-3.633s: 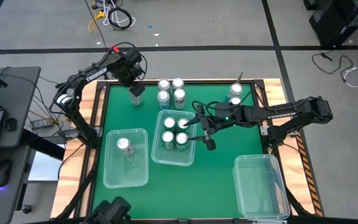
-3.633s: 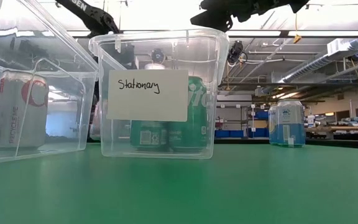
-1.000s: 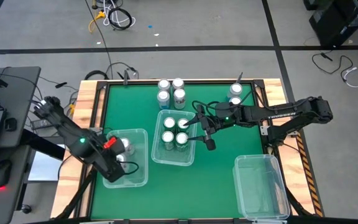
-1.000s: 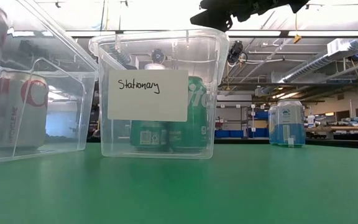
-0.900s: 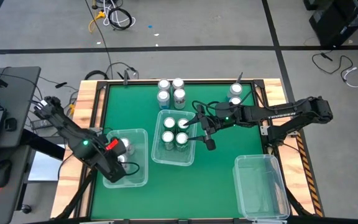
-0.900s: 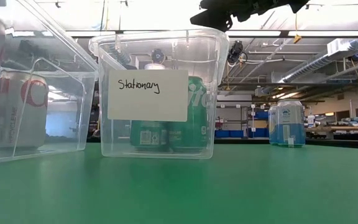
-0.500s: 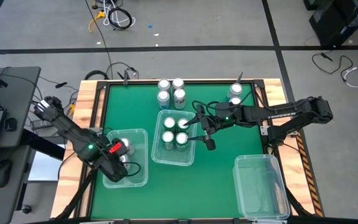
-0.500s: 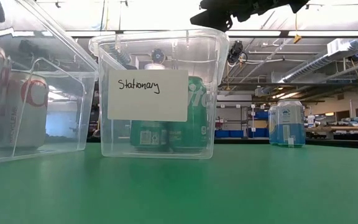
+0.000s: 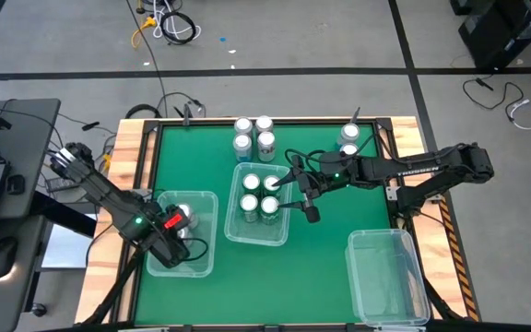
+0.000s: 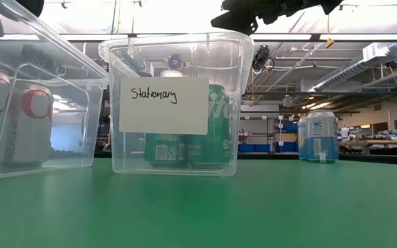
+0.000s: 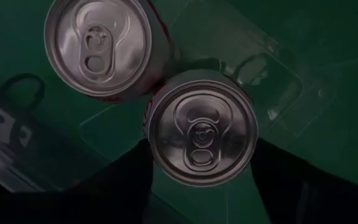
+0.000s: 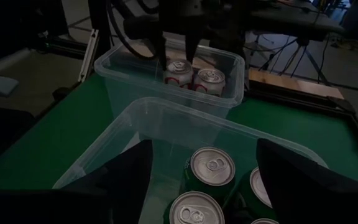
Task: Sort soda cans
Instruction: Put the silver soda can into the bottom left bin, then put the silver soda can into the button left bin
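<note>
**Left gripper** (image 9: 175, 238). Inside the left bin (image 9: 212, 198), near left on the table (image 9: 325, 249), straight above a can (image 11: 202, 132). You cannot tell whether it holds this can or has let it go. The can stands upright on the bin floor.

**Second can** (image 11: 98, 45). Same bin, just beside the first, upright. Both are white with a red mark.

**Handling.** Judge each can a thin-walled, smooth cylinder: stiff enough for a moderate squeeze, likely to dent under a hard one, and slippery on its curved side. If full, it is weighty for its size and could slide down in a slack grip. Take hold across the body at mid-height, from above, jaws level with the table, clear of the rim and tab. With two cans this close, lift straight up, or you risk nudging the neighbour over.

**Middle bin** (image 9: 230, 231). Centre of the table, paper label (image 10: 163, 105) on its near wall. Four green cans (image 9: 250, 183), upright, packed together.

**Right gripper** (image 9: 295, 192). Hangs over the right edge of the middle bin with its jaws spread and nothing between them. Treat this arm as waiting.

**Unsorted cans.** A cluster (image 9: 264, 124) at the far edge, centre; you count about four. A blue pair (image 9: 349, 132) at the far right, one nearer than the other.

**Right bin** (image 9: 356, 242). Near right corner, no can in it.
</note>
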### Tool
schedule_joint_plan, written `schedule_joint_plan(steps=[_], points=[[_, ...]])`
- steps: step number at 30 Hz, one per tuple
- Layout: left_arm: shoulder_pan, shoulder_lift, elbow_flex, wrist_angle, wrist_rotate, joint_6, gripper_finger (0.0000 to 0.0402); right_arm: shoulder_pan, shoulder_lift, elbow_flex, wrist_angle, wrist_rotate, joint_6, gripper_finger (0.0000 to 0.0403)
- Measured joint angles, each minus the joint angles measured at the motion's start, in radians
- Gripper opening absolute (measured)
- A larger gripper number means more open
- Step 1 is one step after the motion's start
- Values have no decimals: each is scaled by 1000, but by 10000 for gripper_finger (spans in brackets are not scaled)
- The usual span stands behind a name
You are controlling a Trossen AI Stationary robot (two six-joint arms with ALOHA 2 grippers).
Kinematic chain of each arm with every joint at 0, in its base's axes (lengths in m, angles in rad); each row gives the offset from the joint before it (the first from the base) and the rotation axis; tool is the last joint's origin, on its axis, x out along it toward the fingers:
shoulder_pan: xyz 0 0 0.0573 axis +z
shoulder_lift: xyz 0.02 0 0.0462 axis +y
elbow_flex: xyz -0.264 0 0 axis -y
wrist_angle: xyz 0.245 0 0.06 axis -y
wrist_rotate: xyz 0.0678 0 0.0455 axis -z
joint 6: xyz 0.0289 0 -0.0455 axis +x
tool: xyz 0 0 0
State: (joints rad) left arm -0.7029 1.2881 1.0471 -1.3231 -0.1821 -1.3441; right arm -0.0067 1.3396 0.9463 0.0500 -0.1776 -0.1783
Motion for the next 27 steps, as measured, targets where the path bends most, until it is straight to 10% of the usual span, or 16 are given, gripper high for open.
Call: schedule_joint_plan(steps=[18, 27], points=[[9, 1, 106, -182, 43, -4, 290, 0, 0, 0, 32, 0, 0, 276], [9, 1, 185, -62, -175, 87, 263, 0, 0, 0, 46, 117, 2, 272]])
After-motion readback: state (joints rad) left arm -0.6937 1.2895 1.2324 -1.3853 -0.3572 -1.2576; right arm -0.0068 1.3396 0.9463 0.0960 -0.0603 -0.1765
